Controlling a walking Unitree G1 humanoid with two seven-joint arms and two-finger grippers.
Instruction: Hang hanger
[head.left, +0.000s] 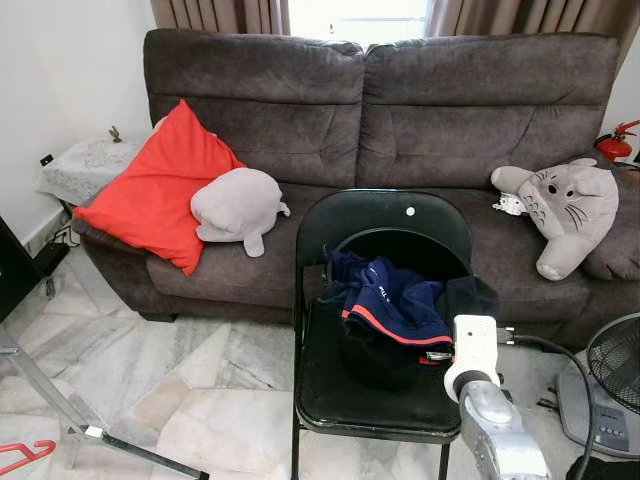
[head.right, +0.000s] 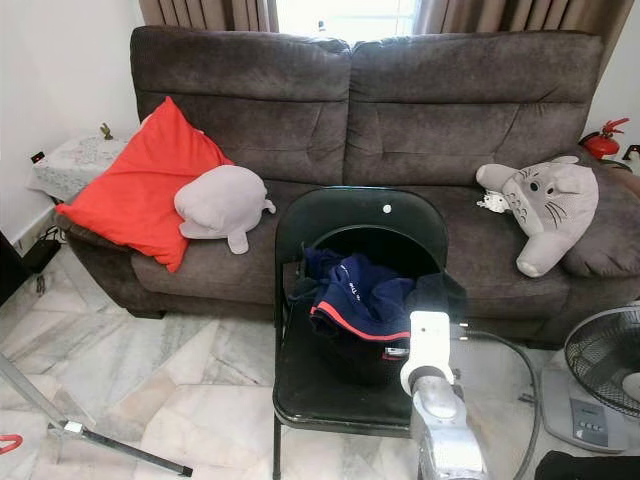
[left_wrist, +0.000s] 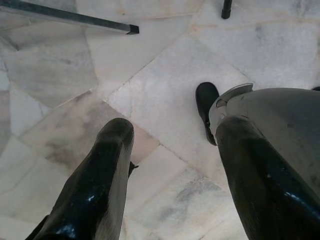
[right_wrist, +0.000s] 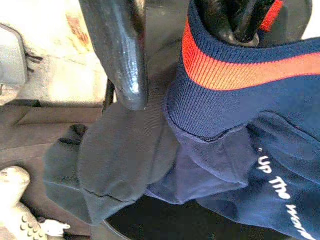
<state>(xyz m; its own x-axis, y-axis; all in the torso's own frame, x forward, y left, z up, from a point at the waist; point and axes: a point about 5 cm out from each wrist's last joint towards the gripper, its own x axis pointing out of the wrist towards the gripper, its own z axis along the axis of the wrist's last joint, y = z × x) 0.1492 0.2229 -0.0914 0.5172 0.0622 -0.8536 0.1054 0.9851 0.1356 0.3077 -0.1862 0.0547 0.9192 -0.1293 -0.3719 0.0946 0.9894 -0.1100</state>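
Right gripper (right_wrist: 185, 55) spread over navy shirt (head.left: 395, 305) on chair (head.left: 375, 400), one finger past orange-striped hem, likely set to pinch. Left gripper (left_wrist: 170, 165) spread, idle above floor (left_wrist: 165, 60). Red hanger (head.left: 25, 455) far left, untouched.

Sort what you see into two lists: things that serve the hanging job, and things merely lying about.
Job: navy garment on the black folding chair; right gripper at its hem; red hanger.

Lying about: red cushion, grey plush, Totoro plush, fan.
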